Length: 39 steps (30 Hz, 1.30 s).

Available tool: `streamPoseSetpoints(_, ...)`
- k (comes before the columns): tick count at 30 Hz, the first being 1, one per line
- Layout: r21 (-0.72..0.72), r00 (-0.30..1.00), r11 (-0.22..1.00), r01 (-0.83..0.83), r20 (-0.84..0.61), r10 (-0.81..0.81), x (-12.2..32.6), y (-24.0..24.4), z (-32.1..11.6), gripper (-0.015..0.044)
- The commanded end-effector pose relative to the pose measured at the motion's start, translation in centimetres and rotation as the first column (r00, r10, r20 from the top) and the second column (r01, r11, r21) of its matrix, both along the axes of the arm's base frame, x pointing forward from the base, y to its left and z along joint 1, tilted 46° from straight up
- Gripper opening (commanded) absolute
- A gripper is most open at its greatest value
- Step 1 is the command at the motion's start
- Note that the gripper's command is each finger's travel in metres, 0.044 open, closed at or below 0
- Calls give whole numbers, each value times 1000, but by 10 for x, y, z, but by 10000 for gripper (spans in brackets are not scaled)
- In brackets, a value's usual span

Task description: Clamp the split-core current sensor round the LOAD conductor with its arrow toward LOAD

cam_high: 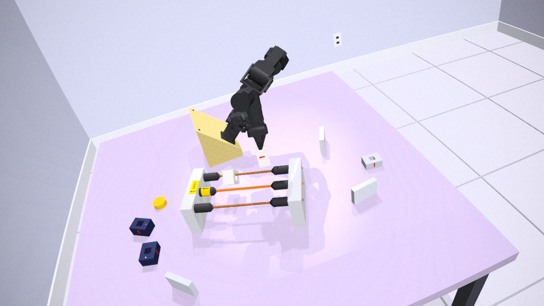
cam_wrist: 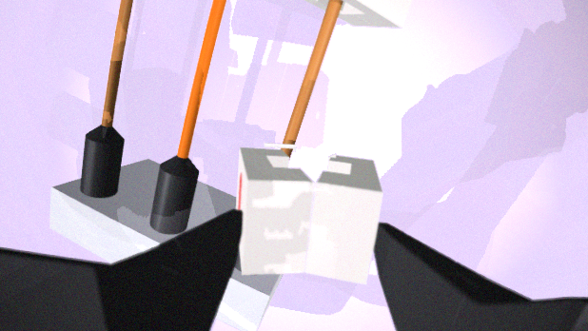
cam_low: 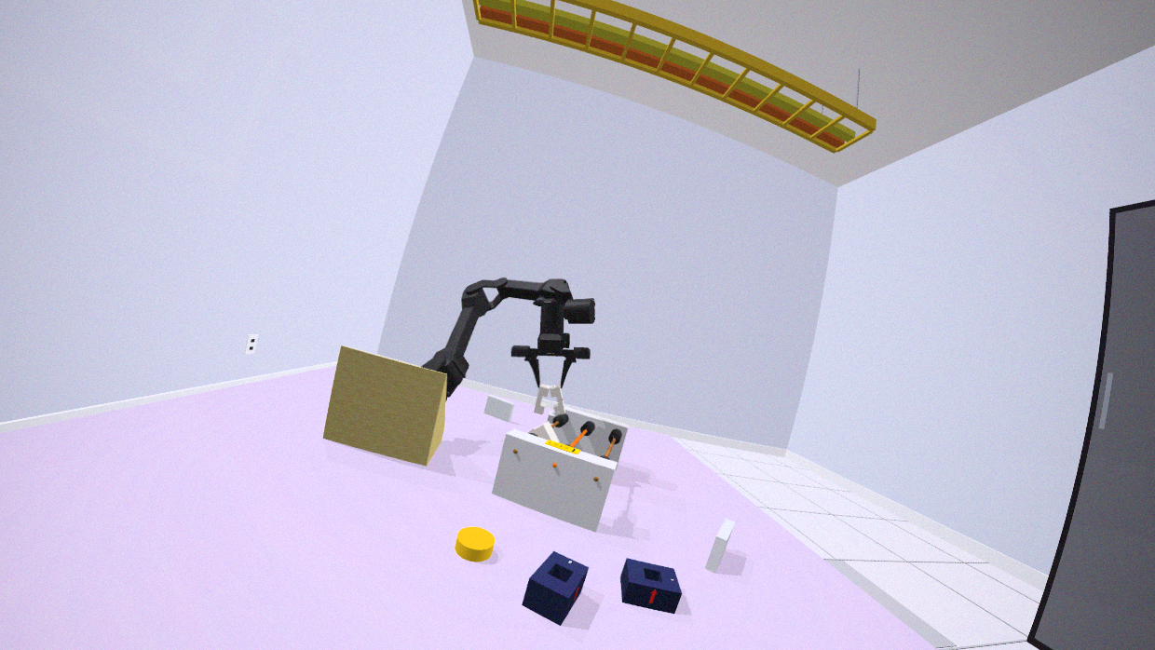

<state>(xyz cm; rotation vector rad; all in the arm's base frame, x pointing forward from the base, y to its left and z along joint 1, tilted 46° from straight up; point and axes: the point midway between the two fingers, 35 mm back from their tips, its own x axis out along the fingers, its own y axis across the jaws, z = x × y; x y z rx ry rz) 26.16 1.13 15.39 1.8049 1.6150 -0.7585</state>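
Observation:
My gripper (cam_high: 260, 146) (cam_low: 550, 385) (cam_wrist: 308, 227) is shut on the white split-core sensor (cam_high: 265, 161) (cam_low: 557, 397) (cam_wrist: 276, 228). The sensor's halves are spread, with the opening facing down. In the top view its red arrow (cam_high: 262, 157) points left, toward the LOAD side. It hangs above and behind the rack, near the back conductor's right end; in the wrist view it hides part of that conductor. The orange LOAD conductor (cam_high: 243, 188) (cam_low: 580, 438) (cam_wrist: 205, 71) is the middle one, with a yellow sleeve (cam_high: 205, 191). A yellow LOAD label (cam_high: 194, 186) (cam_low: 563, 446) sits on the left block.
Another white sensor (cam_high: 229, 178) is round the back conductor (cam_high: 255, 173) (cam_wrist: 309, 86). A front conductor (cam_high: 243, 204) runs parallel. A wooden wedge (cam_high: 216, 144) (cam_low: 384, 407) stands behind left. Two navy blocks (cam_high: 141, 226) (cam_high: 149, 253), a yellow disc (cam_high: 159, 203), a grey block (cam_high: 371, 161) and white plates lie around.

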Motion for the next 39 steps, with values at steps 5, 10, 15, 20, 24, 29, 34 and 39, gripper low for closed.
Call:
streamPoseSetpoints(5, 6, 994, 996, 93, -53, -92, 39, -8, -13, 0)
streamPoseSetpoints(10, 9, 985, 989, 147, -92, -146, 62, -11, -24, 0)
streamPoseSetpoints(15, 10, 976, 983, 185, -120, -183, 77, -13, -33, 0)
streamPoseSetpoints(20, 9, 976, 983, 185, -120, -183, 78, -10, -36, 0)
streamPoseSetpoints(24, 9, 976, 983, 185, -119, -183, 80, -6, -41, 0)
streamPoseSetpoints(29, 9, 976, 983, 185, -119, -183, 81, -1, -47, 0)
streamPoseSetpoints(34, 9, 976, 983, 185, -119, -183, 82, 4, -53, 0)
streamPoseSetpoints(39, 10, 976, 983, 185, -118, -183, 83, 9, -59, 0)
